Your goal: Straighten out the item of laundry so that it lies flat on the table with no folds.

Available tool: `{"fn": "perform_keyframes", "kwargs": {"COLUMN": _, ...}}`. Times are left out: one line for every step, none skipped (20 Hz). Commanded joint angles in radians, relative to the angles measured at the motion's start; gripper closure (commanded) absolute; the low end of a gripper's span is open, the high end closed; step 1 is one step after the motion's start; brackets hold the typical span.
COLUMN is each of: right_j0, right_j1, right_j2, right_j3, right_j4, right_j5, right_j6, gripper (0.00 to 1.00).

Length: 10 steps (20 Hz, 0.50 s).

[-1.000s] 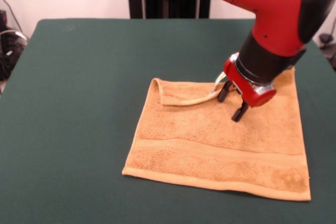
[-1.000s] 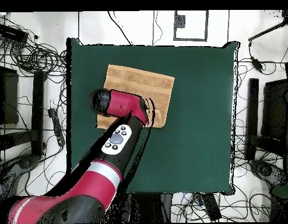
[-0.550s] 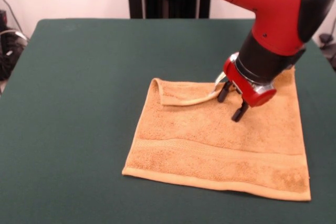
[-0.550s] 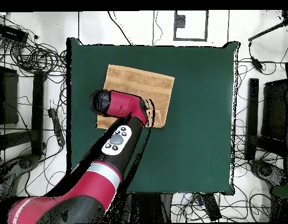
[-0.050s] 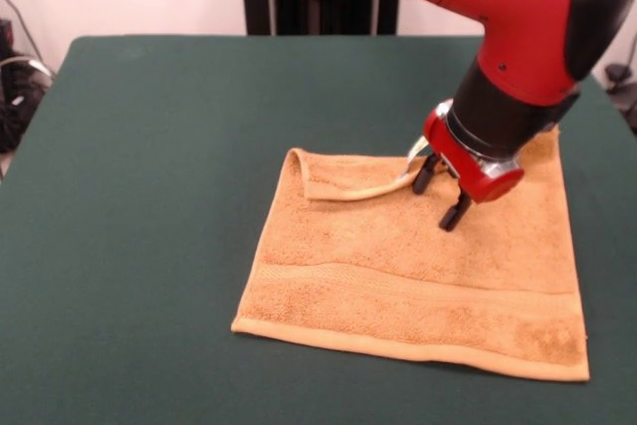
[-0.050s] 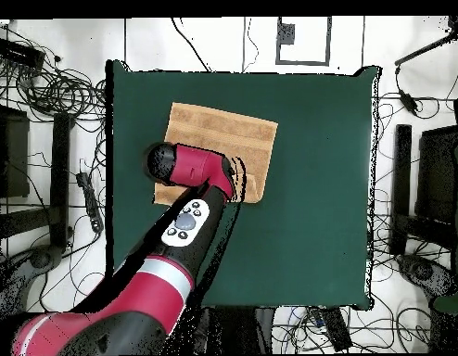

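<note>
Right of centre in the front view we see the golden-orange towel (image 5: 418, 276) spread on the dark green table (image 5: 149, 196), reaching toward the lower right of the frame. Most of it lies flat, with a woven border band running across its lower part. Along its upper edge a strip is folded over onto the cloth, from the upper left corner toward the middle, and a pale bit that may be the tag shows where that fold ends.

At the end of the fold we find the gripper (image 5: 441, 199), its two dark fingers (image 5: 456, 213) spread apart and pointing down at the towel. Whether the tips touch the cloth, we cannot tell. Above them sit a red collar and the black and red arm (image 5: 518, 37), filling the upper right of the frame.

From the overhead view we place the towel (image 6: 247, 139) in the upper left part of the table (image 6: 316, 204), with the arm (image 6: 182, 227) rising from the lower left and covering the towel's lower left portion. Cables (image 6: 47, 83) lie on the floor around the table.
</note>
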Motion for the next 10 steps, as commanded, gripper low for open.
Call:
{"fn": "perform_keyframes", "kwargs": {"right_j0": 0.008, "right_j1": 0.127, "right_j2": 0.159, "right_j3": 0.117, "right_j4": -0.009, "right_j5": -0.096, "right_j6": 0.147, "gripper": 0.0}}
{"fn": "perform_keyframes", "kwargs": {"right_j0": 0.008, "right_j1": 0.125, "right_j2": 0.16, "right_j3": 0.121, "right_j4": -0.01, "right_j5": -0.099, "right_j6": 0.146, "gripper": 0.0}}
{"fn": "perform_keyframes", "kwargs": {"right_j0": 0.008, "right_j1": 0.124, "right_j2": 0.162, "right_j3": 0.125, "right_j4": -0.01, "right_j5": -0.103, "right_j6": 0.145, "gripper": 0.0}}
{"fn": "perform_keyframes", "kwargs": {"right_j0": 0.01, "right_j1": 0.123, "right_j2": 0.162, "right_j3": 0.129, "right_j4": -0.009, "right_j5": -0.106, "right_j6": 0.148, "gripper": 0.0}}
{"fn": "perform_keyframes", "kwargs": {"right_j0": 0.01, "right_j1": 0.121, "right_j2": 0.163, "right_j3": 0.133, "right_j4": -0.01, "right_j5": -0.108, "right_j6": 0.146, "gripper": 0.0}}
{"fn": "perform_keyframes", "kwargs": {"right_j0": 0.008, "right_j1": 0.12, "right_j2": 0.165, "right_j3": 0.137, "right_j4": -0.012, "right_j5": -0.114, "right_j6": 0.14, "gripper": 0.0}}
{"fn": "perform_keyframes", "kwargs": {"right_j0": 0.006, "right_j1": 0.118, "right_j2": 0.167, "right_j3": 0.141, "right_j4": -0.015, "right_j5": -0.119, "right_j6": 0.134, "gripper": 0.0}}
{"fn": "perform_keyframes", "kwargs": {"right_j0": 0.004, "right_j1": 0.118, "right_j2": 0.169, "right_j3": 0.143, "right_j4": -0.015, "right_j5": -0.128, "right_j6": 0.132, "gripper": 0.0}}
{"fn": "perform_keyframes", "kwargs": {"right_j0": 0.004, "right_j1": 0.118, "right_j2": 0.171, "right_j3": 0.146, "right_j4": -0.016, "right_j5": -0.132, "right_j6": 0.131, "gripper": 0.0}}
{"fn": "perform_keyframes", "kwargs": {"right_j0": 0.002, "right_j1": 0.116, "right_j2": 0.173, "right_j3": 0.149, "right_j4": -0.017, "right_j5": -0.134, "right_j6": 0.126, "gripper": 0.0}}
